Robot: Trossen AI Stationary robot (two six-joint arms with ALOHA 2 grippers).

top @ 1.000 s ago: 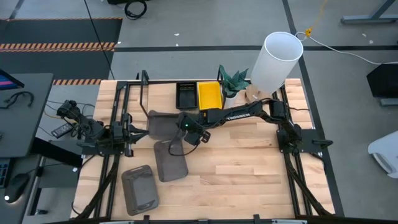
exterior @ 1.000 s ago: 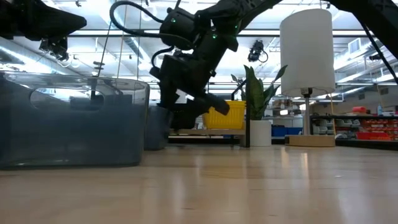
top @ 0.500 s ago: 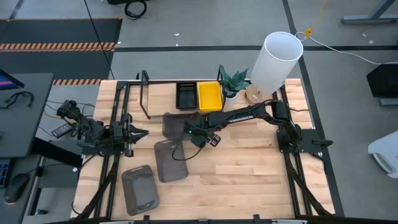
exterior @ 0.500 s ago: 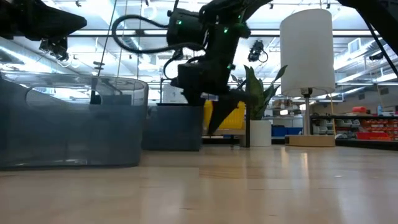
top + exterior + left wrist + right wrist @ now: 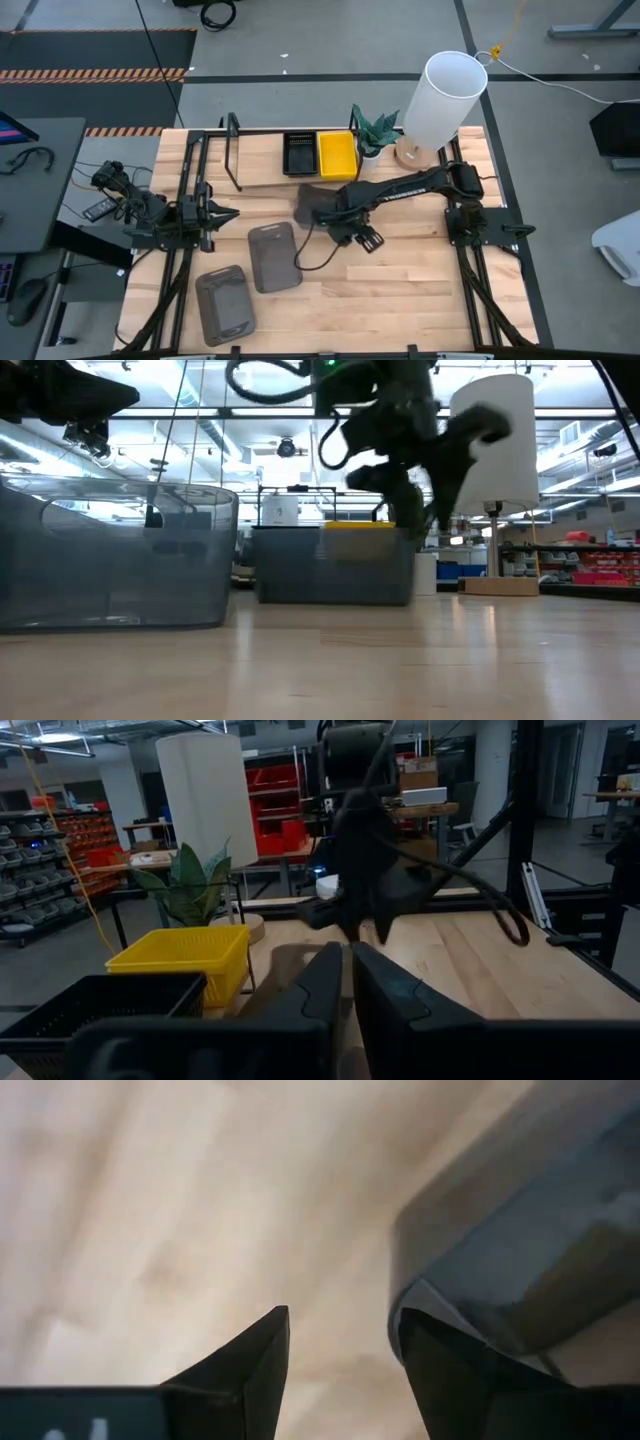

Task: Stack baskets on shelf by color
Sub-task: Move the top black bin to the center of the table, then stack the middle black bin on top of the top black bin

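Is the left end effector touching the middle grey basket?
Apart. The high view shows bare table between the left end effector and the middle grey basket.

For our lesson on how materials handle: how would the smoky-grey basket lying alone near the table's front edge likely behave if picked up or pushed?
The grey basket looks like thin see-through plastic, so it is probably light for its size. Its moulded walls suggest it stays stiff, not floppy. Lying flat and low on the smooth wooden table, it would probably slide rather than tip or roll.
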